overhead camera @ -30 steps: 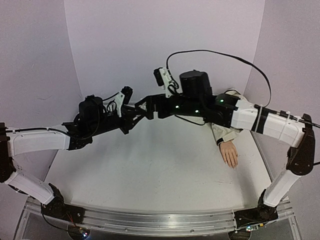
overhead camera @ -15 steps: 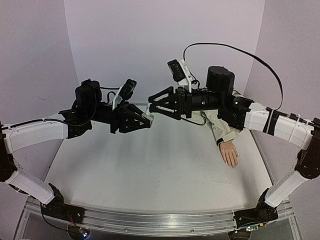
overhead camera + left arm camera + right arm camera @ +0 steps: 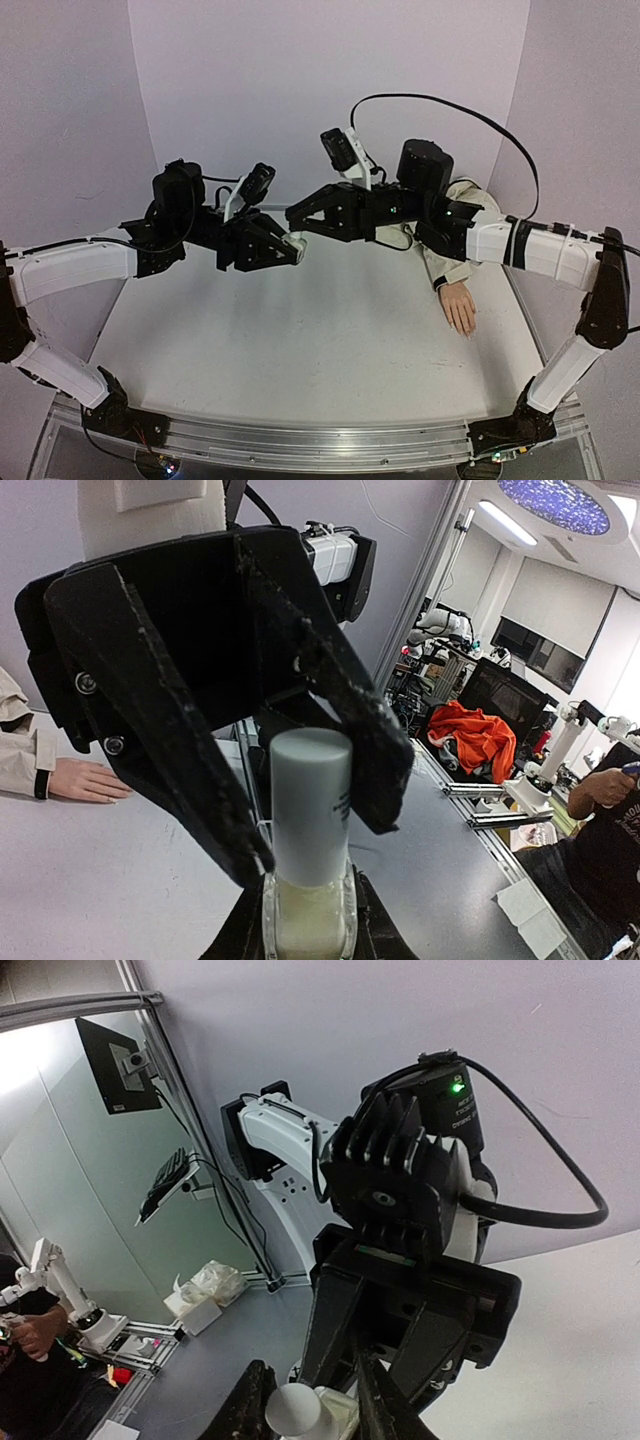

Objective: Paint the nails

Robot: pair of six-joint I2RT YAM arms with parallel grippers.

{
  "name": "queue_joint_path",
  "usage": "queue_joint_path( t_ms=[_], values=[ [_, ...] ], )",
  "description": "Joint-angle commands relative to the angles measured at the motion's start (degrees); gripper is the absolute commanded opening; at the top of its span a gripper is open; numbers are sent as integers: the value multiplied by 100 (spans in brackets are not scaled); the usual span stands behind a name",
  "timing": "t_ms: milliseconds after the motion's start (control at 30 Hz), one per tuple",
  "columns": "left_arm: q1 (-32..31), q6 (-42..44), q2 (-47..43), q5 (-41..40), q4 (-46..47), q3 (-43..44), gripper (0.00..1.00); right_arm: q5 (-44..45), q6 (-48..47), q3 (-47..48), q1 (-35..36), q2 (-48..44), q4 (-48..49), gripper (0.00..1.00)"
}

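Left wrist: left gripper (image 3: 308, 948) clamps bottle (image 3: 305, 920); right gripper (image 3: 318, 825) straddles cap (image 3: 310, 780), nearly closed, contact unclear. Centre, squeeze, twist straight.

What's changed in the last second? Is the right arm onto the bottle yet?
The right gripper pulled back toward its own side, then came in again and narrowed its jaws around the white cap of the bottle; a firm grip cannot be confirmed. The left gripper shifted slightly early on and stays shut on the bottle. The mannequin hand has not moved.
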Motion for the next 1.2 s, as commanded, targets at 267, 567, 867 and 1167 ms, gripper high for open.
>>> queue_joint_path(
  t_ms=[267, 567, 867, 1167],
  values=[
    [-5, 364, -250, -736, 189, 30, 0, -267, 113, 110, 127, 58, 580, 2],
    [-31, 1196, -618, -6925, 156, -403, 0, 1855, -105, 6, 154, 25, -280, 0],
    [-40, 1253, 414, -8843, 150, 219, 0, 8389, 904, 1884, 1419, 1089, -3007, 0],
    [-27, 1011, 223, -7437, 116, -238, 0, 7404, 8, 1510, 1365, 632, -2055, 39]
  ],
)
